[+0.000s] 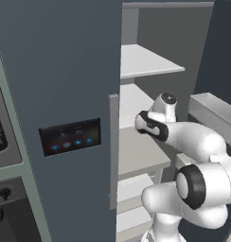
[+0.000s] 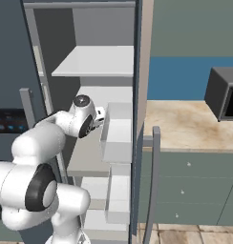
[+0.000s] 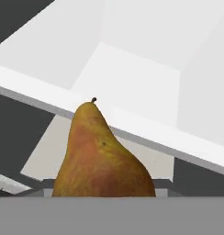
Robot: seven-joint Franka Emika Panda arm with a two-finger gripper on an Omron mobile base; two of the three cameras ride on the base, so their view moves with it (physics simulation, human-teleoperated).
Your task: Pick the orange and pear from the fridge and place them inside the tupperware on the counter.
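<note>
1. Pear [image 3: 102, 156]: brownish-orange, stem up. It is sitting right at the bottom of the hand view, close against the camera, with white fridge shelves [image 3: 132, 69] behind it. I am reading that closeness as a grasp.
2. Hand: I am reaching it deep into the open fridge [image 1: 56, 71] at middle-shelf height. Its fingertips are showing on either side of the pear in the hand view. I am judging it narrowed down onto the pear, since its fingers are wide apart with the fruit filling the space between them.
3. Arm [image 1: 193, 142]: I am bending it in past the door edge, probably to keep the elbow off the door bins [image 2: 117, 133].
4. Table [image 2: 185, 124]: beige marbled top to the right of the fridge, carrying a dark appliance [image 2: 223, 97]; this is where the fruit is going.
5. Fridge panel [image 1: 70, 137]: black with blue lights; I am finding no legible writing or brand.
</note>
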